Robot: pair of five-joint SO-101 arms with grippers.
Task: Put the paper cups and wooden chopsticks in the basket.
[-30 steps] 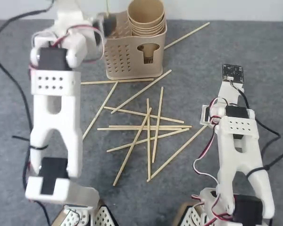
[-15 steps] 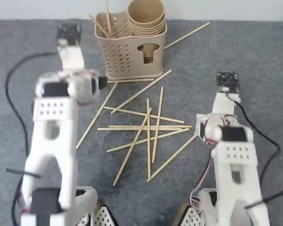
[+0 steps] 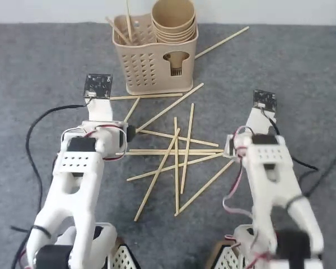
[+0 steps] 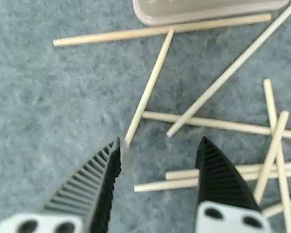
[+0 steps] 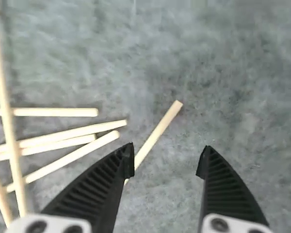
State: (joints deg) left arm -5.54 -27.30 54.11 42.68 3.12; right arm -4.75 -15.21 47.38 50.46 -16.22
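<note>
The beige basket [image 3: 157,61] stands at the back with a stack of paper cups [image 3: 173,19] and a few wooden chopsticks [image 3: 123,25] inside it. Several more chopsticks [image 3: 176,151] lie crossed on the grey carpet in the middle. The left arm [image 3: 92,145] is at the pile's left side. Its gripper [image 4: 160,141] is open just above the carpet, with the end of one chopstick [image 4: 148,97] between the fingers. At the pile's right side is the right arm [image 3: 263,148], whose gripper [image 5: 168,147] is open over the tip of another chopstick [image 5: 157,131].
One chopstick [image 3: 221,42] lies to the right of the basket, and another [image 3: 145,96] rests along its front edge. Cables [image 3: 36,134] trail beside both arms. Bare carpet extends to the far left and far right.
The left arm has drawn back from the basket and come down at the pile's left side. The right arm has shifted slightly toward the pile.
</note>
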